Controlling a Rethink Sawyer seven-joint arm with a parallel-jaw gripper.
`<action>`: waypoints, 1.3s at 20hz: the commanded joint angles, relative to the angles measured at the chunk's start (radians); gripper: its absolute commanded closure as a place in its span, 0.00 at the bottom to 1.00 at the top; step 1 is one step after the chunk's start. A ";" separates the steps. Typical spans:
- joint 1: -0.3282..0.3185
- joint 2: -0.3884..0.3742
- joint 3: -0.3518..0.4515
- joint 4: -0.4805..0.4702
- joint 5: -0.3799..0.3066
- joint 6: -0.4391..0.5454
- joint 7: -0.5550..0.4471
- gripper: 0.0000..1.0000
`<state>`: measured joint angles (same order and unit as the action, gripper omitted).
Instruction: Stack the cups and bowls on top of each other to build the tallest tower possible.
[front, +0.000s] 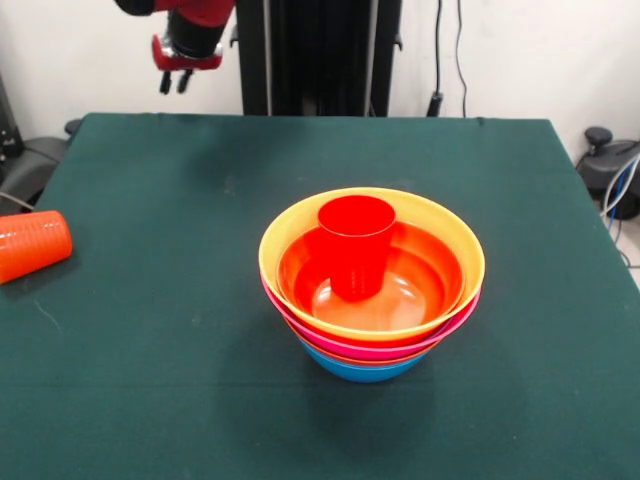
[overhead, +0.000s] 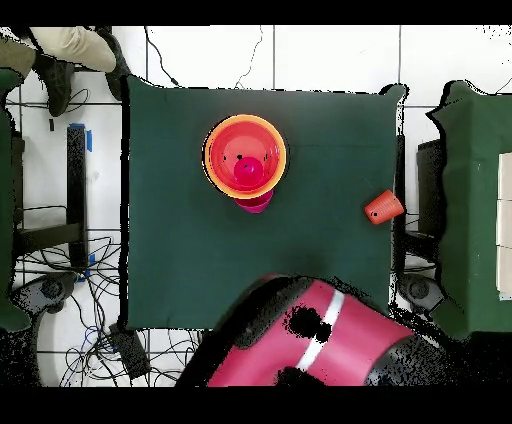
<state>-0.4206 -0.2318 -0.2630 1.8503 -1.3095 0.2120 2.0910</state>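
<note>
The tower (front: 371, 300) stands right of the table's middle: nested large bowls with the yellow-orange rim (front: 275, 235) uppermost and the blue bowl (front: 362, 371) lowest. The red cup (front: 356, 245) stands upright in its centre. In the overhead view the tower (overhead: 245, 155) is at the upper middle. The orange ribbed cup (front: 32, 245) lies on its side at the table's left edge; in the overhead view the cup (overhead: 383, 207) is at the right edge. My gripper (front: 175, 82) hangs open and empty above the far left corner, well away from both. A smaller orange bowl is in view inside the yellow-rimmed one.
The green table (front: 150, 330) bears nothing else. My red arm (overhead: 310, 330) covers the table's near edge in the overhead view. A person's legs (overhead: 70, 48) show beyond the far left corner there. Another green surface (overhead: 475, 200) stands to the right.
</note>
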 joint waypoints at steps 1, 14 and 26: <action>0.135 0.104 -0.088 -0.148 0.063 -0.327 0.238 0.00; 0.085 0.125 -0.091 -0.106 0.211 -0.278 0.087 0.00; 0.181 0.229 -0.196 -0.113 0.326 -0.497 0.103 0.00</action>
<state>-0.3173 -0.1052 -0.4669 1.8346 -1.1194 -0.1199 2.1091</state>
